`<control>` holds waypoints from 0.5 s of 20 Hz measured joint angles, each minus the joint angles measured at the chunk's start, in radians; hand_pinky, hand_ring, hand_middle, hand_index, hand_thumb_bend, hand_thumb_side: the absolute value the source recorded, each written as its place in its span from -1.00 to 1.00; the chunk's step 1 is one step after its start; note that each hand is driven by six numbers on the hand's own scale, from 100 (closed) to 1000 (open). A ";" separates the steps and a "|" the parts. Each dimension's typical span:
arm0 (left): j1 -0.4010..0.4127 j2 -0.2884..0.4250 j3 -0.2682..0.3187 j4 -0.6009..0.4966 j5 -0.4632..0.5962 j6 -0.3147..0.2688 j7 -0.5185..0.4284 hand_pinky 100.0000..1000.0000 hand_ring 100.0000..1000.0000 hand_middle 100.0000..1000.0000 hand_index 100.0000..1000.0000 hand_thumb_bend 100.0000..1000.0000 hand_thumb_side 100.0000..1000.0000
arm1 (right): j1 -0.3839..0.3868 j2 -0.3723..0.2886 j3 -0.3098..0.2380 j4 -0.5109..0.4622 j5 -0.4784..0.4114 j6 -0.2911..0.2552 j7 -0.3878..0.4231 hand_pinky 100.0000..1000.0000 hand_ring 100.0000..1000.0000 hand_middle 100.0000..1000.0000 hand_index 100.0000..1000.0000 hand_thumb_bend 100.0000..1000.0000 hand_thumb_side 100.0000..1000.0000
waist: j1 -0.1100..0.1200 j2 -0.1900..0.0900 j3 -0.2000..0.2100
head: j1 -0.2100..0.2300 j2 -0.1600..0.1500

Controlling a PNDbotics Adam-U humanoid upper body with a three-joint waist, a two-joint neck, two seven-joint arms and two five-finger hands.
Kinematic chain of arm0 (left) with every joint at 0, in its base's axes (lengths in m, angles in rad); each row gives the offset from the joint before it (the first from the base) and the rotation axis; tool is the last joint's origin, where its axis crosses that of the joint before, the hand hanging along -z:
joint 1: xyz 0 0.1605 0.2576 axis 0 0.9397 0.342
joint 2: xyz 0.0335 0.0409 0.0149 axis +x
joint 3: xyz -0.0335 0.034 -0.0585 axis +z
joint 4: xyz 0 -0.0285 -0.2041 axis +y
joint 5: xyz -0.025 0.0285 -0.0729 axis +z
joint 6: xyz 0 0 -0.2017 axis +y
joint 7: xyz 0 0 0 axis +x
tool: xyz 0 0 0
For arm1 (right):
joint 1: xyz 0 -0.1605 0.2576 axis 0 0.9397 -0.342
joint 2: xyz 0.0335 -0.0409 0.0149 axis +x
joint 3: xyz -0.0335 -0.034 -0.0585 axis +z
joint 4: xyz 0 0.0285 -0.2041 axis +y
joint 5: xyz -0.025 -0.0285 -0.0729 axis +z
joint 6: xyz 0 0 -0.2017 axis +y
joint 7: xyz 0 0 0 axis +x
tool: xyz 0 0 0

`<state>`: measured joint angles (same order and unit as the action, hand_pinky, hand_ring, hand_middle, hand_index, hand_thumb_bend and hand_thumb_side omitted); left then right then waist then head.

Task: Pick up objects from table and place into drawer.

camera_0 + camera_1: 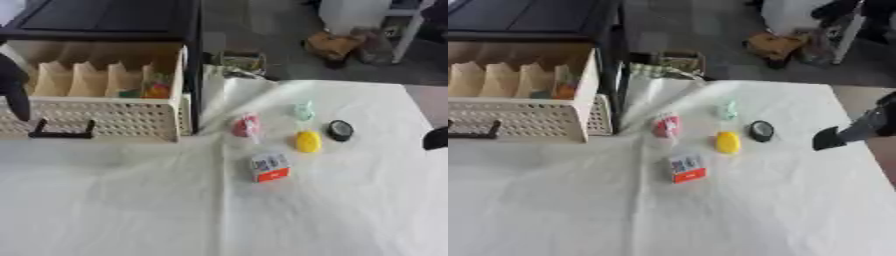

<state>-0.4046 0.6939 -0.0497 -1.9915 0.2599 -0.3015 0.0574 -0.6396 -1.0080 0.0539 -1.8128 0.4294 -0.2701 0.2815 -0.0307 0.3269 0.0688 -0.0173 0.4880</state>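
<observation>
The beige drawer [105, 117] stands pulled out at the upper left, with a perforated front, a black handle [61, 133] and dividers inside. Small orange and green things [154, 90] lie in its right compartment. On the white cloth to its right lie a red-pink object [247, 125], a mint-green object [303, 110], a black round object [339, 130], a yellow object [307, 141] and a white-and-orange box [270, 167]. My left hand [12, 85] hangs at the left edge over the drawer's left end. My right hand [830, 138] hovers to the right of the black round object, touching nothing.
A black cabinet [105, 20] tops the drawer. The white-covered table [131, 210] ends at the right near my right hand. Beyond the far edge the floor holds a brown bag [331, 45], a small box [238, 62] and white furniture [798, 15].
</observation>
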 measured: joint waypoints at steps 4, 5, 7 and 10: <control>-0.001 -0.010 -0.006 0.000 0.004 0.005 -0.012 -0.59 -0.47 -0.11 0.66 -1.00 0.16 | -0.024 0.001 0.035 0.054 -0.007 -0.023 0.066 0.80 0.68 0.32 0.92 0.72 0.10 | -0.002 0.000 0.005 | -0.005 -0.001; -0.001 -0.011 -0.008 0.000 0.004 0.007 -0.015 -0.59 -0.47 -0.11 0.66 -1.00 0.16 | -0.028 0.004 0.044 0.065 -0.008 -0.026 0.080 0.80 0.68 0.33 0.93 0.72 0.10 | -0.002 0.000 0.007 | -0.006 -0.001; -0.001 -0.018 -0.010 0.000 0.004 0.011 -0.021 -0.59 -0.47 -0.11 0.66 -1.00 0.15 | -0.040 0.017 0.060 0.085 -0.009 -0.029 0.104 0.80 0.68 0.36 0.93 0.73 0.09 | -0.003 0.000 0.008 | -0.008 -0.001; -0.002 -0.022 -0.015 0.000 0.005 0.019 -0.028 -0.60 -0.48 -0.11 0.65 -1.00 0.14 | -0.068 0.040 0.084 0.121 -0.009 -0.030 0.133 0.79 0.66 0.32 0.86 0.76 0.05 | -0.005 0.001 0.015 | -0.013 -0.001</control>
<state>-0.4068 0.6717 -0.0651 -1.9914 0.2645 -0.2827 0.0294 -0.7073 -0.9676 0.1379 -1.6919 0.4201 -0.2997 0.4145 -0.0362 0.3276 0.0836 -0.0299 0.4868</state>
